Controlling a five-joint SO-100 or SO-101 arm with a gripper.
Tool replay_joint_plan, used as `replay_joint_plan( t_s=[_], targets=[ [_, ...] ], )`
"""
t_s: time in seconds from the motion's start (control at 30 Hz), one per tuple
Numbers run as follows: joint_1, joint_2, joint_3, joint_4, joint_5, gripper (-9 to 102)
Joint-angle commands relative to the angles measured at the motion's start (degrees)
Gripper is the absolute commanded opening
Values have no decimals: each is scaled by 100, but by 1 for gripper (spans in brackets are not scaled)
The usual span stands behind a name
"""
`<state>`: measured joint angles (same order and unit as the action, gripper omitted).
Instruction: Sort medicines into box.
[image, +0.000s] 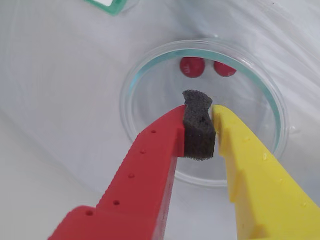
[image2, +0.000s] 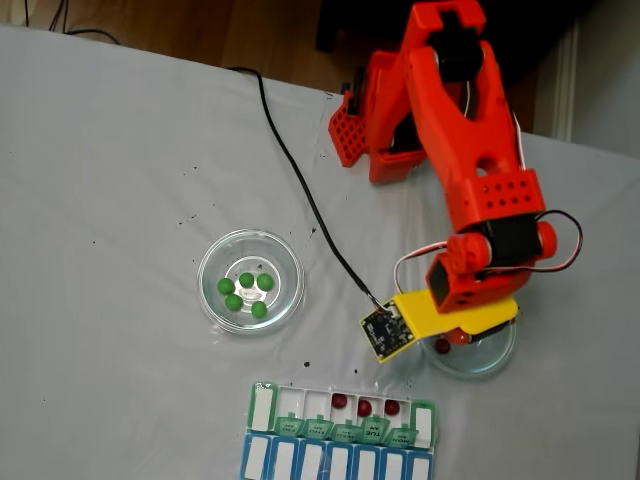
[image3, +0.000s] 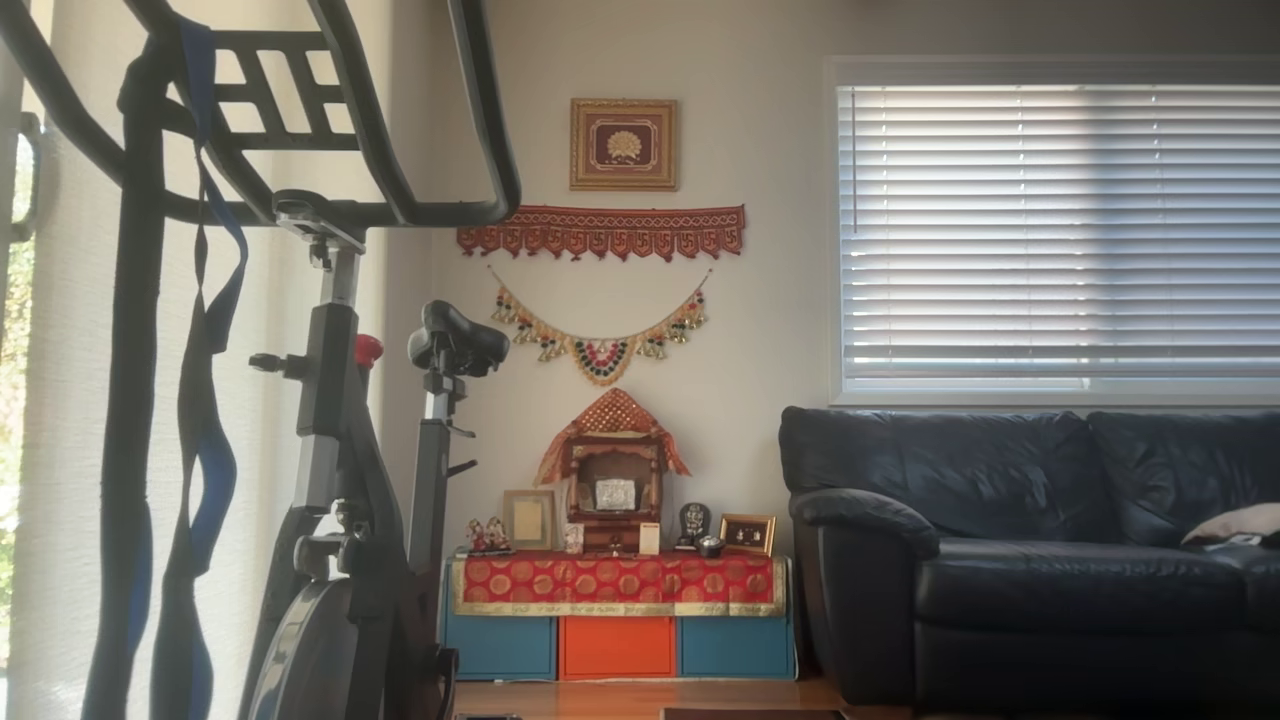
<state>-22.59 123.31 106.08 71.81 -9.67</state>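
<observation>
The claw (image: 199, 111) hangs over a round clear glass dish (image: 150, 65) in the wrist view, its red finger (image: 150, 165) and yellow finger (image: 250, 165) drawn narrow with only a block of dark foam (image: 199, 131) pinched between them; no ball is in its grip. Beyond the foam, at the far side of that dish, lie two dark red medicines (image: 192, 66), side by side and just apart.

In the fixed view the same dish (image2: 490, 362) sits on the grey worktop (image2: 120, 150) under the orange arm (image2: 470, 130), whose yellow part and small circuit board cover most of it; one red spot shows at its rim, though the cover makes it hard to say what else lies there. The box (image2: 262, 408) lies to the lower left of this dish, with its green lids flipped open. Three dark red balls (image2: 339, 401) rest in three neighbouring compartments of the box. The blue-and-white organiser row (image2: 300, 460) touches the box's near side. Well to the left of the arm's dish stands a second glass dish (image2: 212, 262) holding five bright green balls (image2: 246, 279) clustered near its middle. A black cable (image2: 290, 165) runs across the worktop from the far edge to the circuit board.
</observation>
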Motion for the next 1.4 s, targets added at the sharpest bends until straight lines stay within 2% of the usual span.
replay_joint_plan(
  t_s=[0.0, 0.4, 0.57, 1.0, 1.37],
  targets=[
    [-185, -62, -492, -26, -53, 2],
    [-501, 62, 79, -501, 35, 1],
    [-483, -422, 132, -826, -246, 1],
    [-492, -765, 220, -888, -1020, 2],
    [-580, -633, 861, -1705, -1099, 5]
  ],
)
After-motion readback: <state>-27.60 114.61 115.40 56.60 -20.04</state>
